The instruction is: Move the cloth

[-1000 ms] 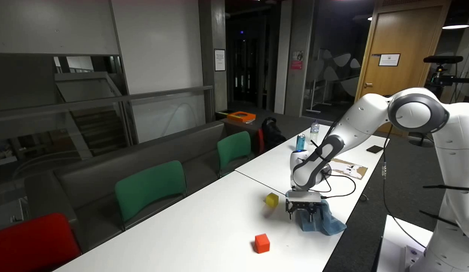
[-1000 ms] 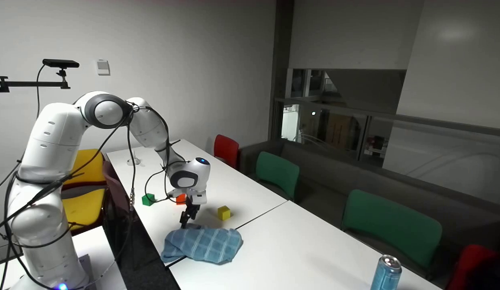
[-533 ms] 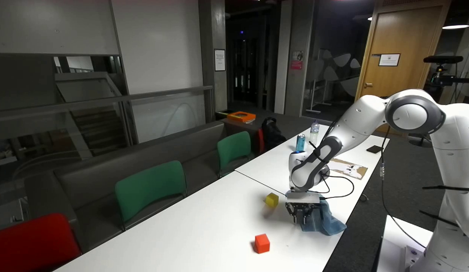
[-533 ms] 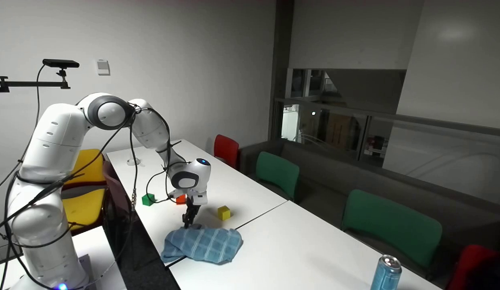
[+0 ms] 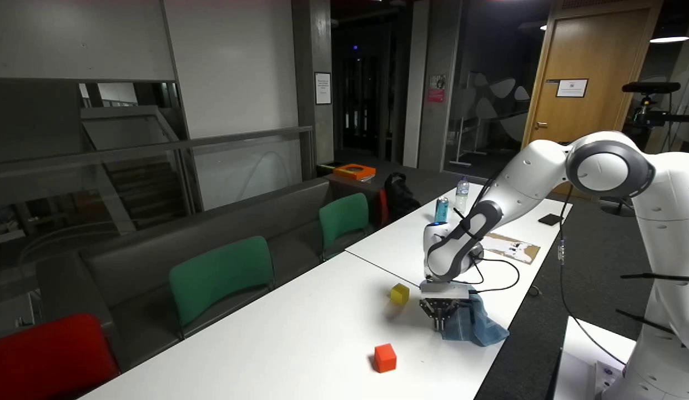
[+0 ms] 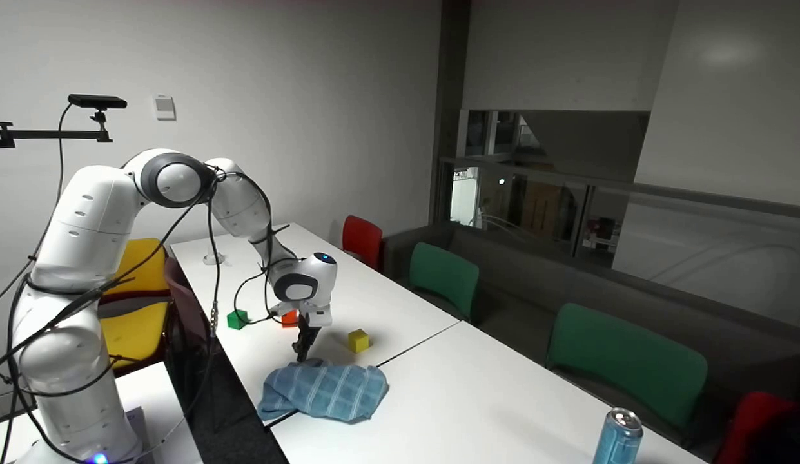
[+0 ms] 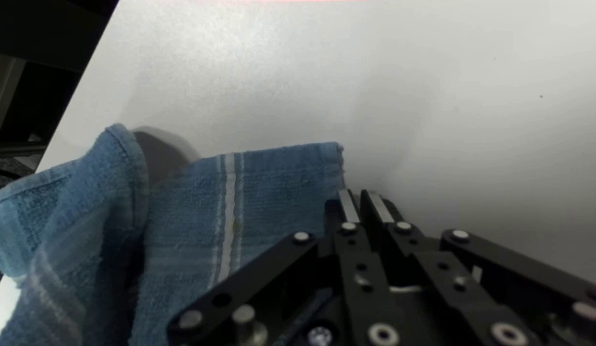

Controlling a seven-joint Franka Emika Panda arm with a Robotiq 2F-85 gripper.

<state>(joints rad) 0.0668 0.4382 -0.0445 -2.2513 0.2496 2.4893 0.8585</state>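
Holds the claw [image 7: 362, 202] low over the table [image 7: 494, 96], pointing down in both exterior views, right at the side edge of the blue cloth [image 7: 278, 192]. Has both fingers [image 7: 348, 206] drawn almost together in the wrist view, with only a thin gap at the tips. Cannot tell about any fabric pinched in that gap, nor about contact with the table.

Has the cloth on the table, loosely folded: in an exterior view, laid across the seam [image 6: 419, 343] between two table sections and reaching the long edge. In the wrist view, shows the cloth flat beside the claw, with a white stripe running through it, and heaped into a raised fold farther left, toward a table edge.

Has a yellow block [image 5: 400, 294] near the claw but apart from it, and a red block [image 5: 385, 358] on the table too, apart from the cloth. Shows, in an exterior view, a green block [image 6: 237, 319] near the red one, close to the table's long edge. Beyond the seam, shows a blue drinks can [image 5: 441, 210], a clear bottle [image 5: 461, 195], a flat brown-and-white sheet [image 5: 511, 248] and a dark flat object [image 5: 551, 219], too small to make out. Has the white arm [image 5: 513, 178] bent in an arch down to the claw.
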